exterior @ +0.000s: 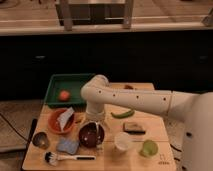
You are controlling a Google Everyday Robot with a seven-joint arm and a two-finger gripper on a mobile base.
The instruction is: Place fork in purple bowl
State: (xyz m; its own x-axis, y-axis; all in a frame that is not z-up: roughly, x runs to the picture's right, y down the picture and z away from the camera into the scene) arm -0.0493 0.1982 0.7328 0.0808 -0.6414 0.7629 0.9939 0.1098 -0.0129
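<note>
The purple bowl (91, 136) stands near the table's front, left of the white cup. My gripper (95, 123) hangs from the white arm straight down over the bowl's far rim. A slim pale streak, the fork (97, 134), runs from under the gripper down into the bowl toward its right side. I cannot tell whether the gripper still touches the fork.
A green tray (55, 85) with an orange-red ball (64, 95) stands at the back left. Around the purple bowl are an orange-red bowl with a white card (61, 121), a small grey bowl (41, 140), a blue sponge (67, 146), a dish brush (65, 158), a white cup (123, 141), a green cup (148, 148), a green pod (122, 114) and a dark block (134, 127).
</note>
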